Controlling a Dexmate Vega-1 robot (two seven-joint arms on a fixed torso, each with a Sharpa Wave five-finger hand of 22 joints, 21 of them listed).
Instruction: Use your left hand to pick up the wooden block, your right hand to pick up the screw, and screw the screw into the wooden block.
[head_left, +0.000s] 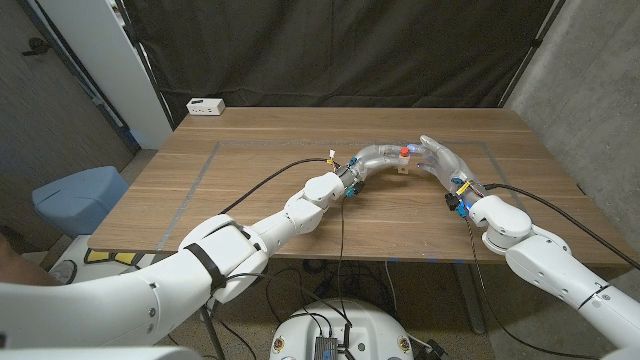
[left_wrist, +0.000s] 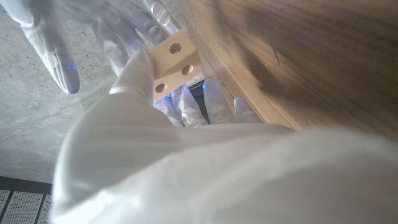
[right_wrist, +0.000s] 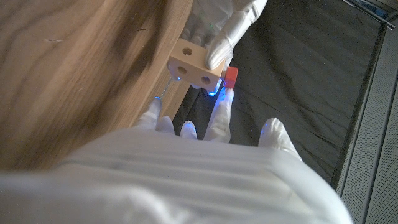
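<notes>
Above the middle of the tabletop (head_left: 250, 190), the left hand (head_left: 375, 157) grips the wooden block (right_wrist: 194, 67) by its end, leaving its holed faces clear and open to the other hand. The right hand (head_left: 440, 158) meets it there, fingers (right_wrist: 222, 107) closed on the red-headed screw (right_wrist: 230, 77) at the block's side, apparently lining it up with a hole; whether the thread has caught is unclear.

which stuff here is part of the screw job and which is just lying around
Part of the job:
- wooden block, held by the left hand
- screw with a red head, at the block, held by the right hand

Just lying about:
- white box at the table's far left corner
- blue seat beside the table
</notes>
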